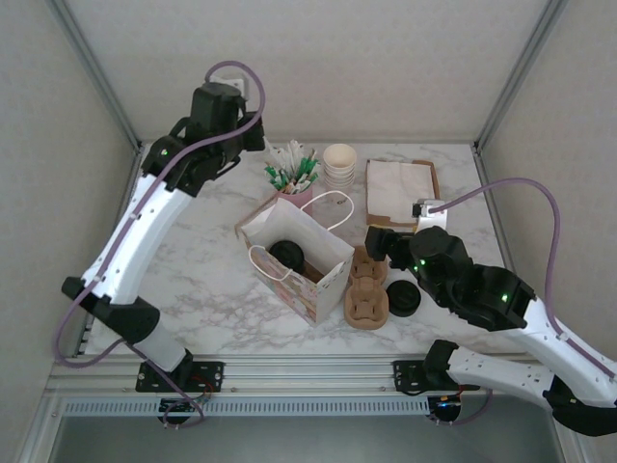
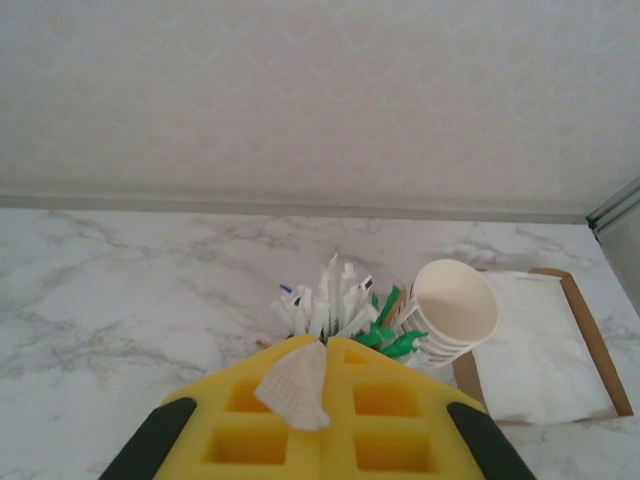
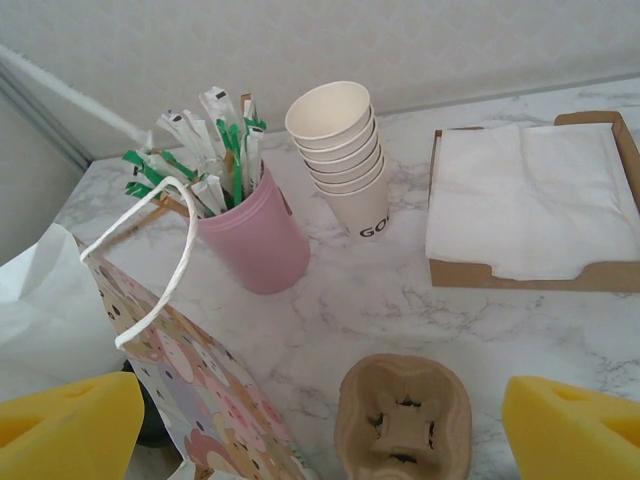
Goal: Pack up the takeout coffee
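Observation:
The takeout coffee [image 1: 286, 255] stands inside the open paper bag [image 1: 323, 280]. Its round black lid shows from above, and the bag walls hide the cup. My right gripper [image 1: 384, 245] hovers open just right of the bag, over the brown pulp carriers [image 1: 366, 286]. In the right wrist view its yellow fingers [image 3: 575, 430] stand wide apart, with a carrier slot [image 3: 405, 420] between them and nothing held. My left gripper [image 1: 249, 135] is raised at the back left, away from the bag. It is shut [image 2: 327, 342], with a long white paper-wrapped stick held between its pads.
A loose black lid [image 1: 403, 299] lies right of the carriers. Behind the bag stand a pink cup of wrapped sticks [image 1: 294, 178], a stack of cream cups [image 1: 339, 164] and a napkin tray [image 1: 400, 191]. The bag's cord handles [image 3: 185, 240] arch near my right gripper.

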